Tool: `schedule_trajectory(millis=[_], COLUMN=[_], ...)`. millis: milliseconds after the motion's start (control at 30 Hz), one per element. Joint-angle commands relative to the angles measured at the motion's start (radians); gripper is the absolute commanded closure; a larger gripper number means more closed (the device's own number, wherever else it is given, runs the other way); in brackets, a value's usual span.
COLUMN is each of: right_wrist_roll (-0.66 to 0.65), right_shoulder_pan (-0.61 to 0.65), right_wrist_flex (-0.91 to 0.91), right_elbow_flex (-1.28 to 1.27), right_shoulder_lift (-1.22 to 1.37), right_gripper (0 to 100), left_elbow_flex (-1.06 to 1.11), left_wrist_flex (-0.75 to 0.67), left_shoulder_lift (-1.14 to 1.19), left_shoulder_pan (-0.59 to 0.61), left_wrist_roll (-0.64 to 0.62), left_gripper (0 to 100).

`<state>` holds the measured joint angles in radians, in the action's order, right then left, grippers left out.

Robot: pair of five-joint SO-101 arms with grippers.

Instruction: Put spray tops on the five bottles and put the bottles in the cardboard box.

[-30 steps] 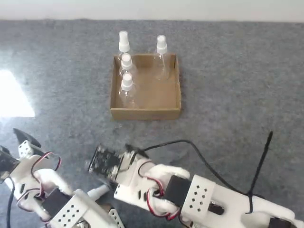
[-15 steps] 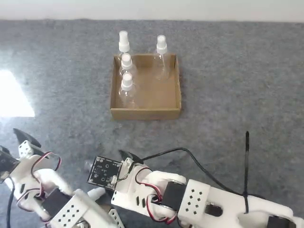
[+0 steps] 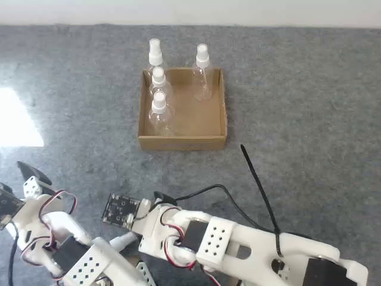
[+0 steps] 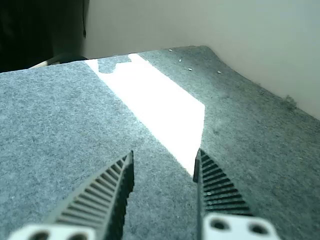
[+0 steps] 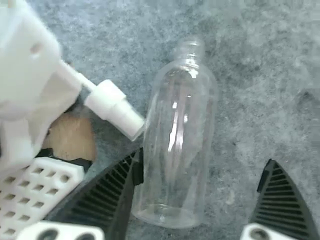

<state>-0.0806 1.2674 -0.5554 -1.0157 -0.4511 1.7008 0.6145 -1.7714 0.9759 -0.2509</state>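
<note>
Count: five bottles in all, four capped and one bare, one loose spray top, one cardboard box, two arms.
Right gripper (image 5: 202,167): spread wide over the near edge of the felt-covered table (image 3: 309,89), gripping nothing.
Uncapped bottle (image 5: 177,145): lies on its side on the felt between the right gripper's two fingers, neck pointing away from the wrist. It sits hard by one finger (image 5: 122,185) and well apart from the other. I cannot tell whether that nearer finger touches it.
Spray top (image 5: 112,107): lies loose on the felt just beside the uncapped bottle, its nozzle end at the bottle's side and its thin tube running toward a white part of the other arm.
Left gripper (image 4: 164,155): partly open with nothing between the fingers, above bare felt at the near left corner.
Sunlit patch (image 3: 18,125): a bright spot on the felt beyond the left gripper.
Cardboard box (image 3: 182,143): mid-table, well apart from both grippers.
Capped bottles: three stand upright in a row along the box's left side (image 3: 159,110) (image 3: 158,80) (image 3: 155,53) and one at its far right (image 3: 202,68). I cannot tell whether the farthest of the row stands inside the far wall or just behind it.
</note>
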Motion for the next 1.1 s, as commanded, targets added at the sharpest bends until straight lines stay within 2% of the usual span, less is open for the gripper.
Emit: schedule_trajectory(millis=[0,300,533,733,900,1067], right_wrist_roll=[-0.017,-0.021,-0.031,-0.135,-0.140,-0.135], right_shoulder_pan=[-0.054,-0.133,-0.143,-0.143,-0.148,-0.213], right_wrist_flex=[0.019,-0.028,-0.120,-0.176,-0.259,-0.300], right_elbow_flex=[0.094,0.215,0.278,0.279,0.279,0.279], right_shoulder_lift=[0.044,0.203,0.205,0.162,0.039,-0.062], right_gripper=[66.5,67.6,84.6,85.3,85.1,85.0], left_elbow_flex=[-0.015,-0.015,-0.015,-0.015,-0.015,-0.015], left_wrist_flex=[0.008,0.009,0.009,0.009,0.009,0.009], left_shoulder_lift=[-0.015,-0.015,-0.015,-0.015,-0.015,-0.015], left_shoulder_pan=[0.003,0.003,0.003,0.003,0.003,0.003], left_wrist_roll=[-0.009,-0.009,-0.009,-0.009,-0.009,-0.009], left_gripper=[81,81,81,81,81,81])
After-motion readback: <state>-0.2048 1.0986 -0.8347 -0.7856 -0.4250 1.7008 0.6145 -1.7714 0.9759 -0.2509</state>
